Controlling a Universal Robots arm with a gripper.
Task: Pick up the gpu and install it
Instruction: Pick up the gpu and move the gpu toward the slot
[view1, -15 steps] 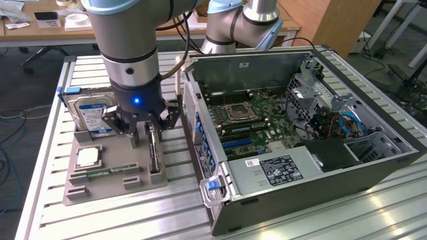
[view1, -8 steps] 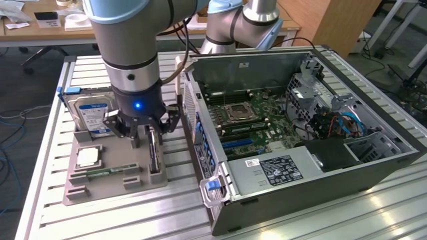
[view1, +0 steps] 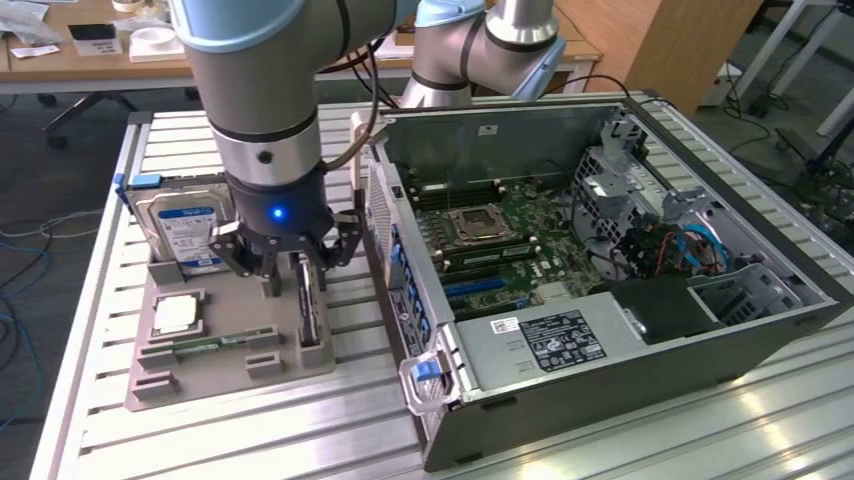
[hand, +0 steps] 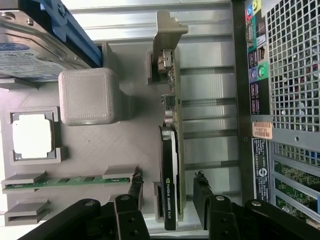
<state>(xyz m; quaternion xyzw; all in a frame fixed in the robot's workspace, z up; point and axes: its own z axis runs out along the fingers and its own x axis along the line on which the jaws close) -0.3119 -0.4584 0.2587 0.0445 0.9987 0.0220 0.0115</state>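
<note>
The gpu (view1: 310, 312) stands on its edge in a slot of the grey holder tray (view1: 227, 378), black cooler face to one side and silver bracket at the far end. My gripper (view1: 296, 268) is lowered over it and is open, one finger on each side of the card. In the wrist view the gpu (hand: 170, 190) runs between the two black fingertips (hand: 136, 184), with a gap on both sides, and my gripper (hand: 168, 184) holds nothing. The gpu's bracket (hand: 167, 30) points away from the wrist.
The tray also carries a silver hard drive (view1: 187, 225) with a blue-white label, a processor chip (view1: 178, 313) and a green memory stick (view1: 214, 346). The open computer case (view1: 601, 250) lies close on the exterior view's right, its rear panel (hand: 290, 75) beside the card.
</note>
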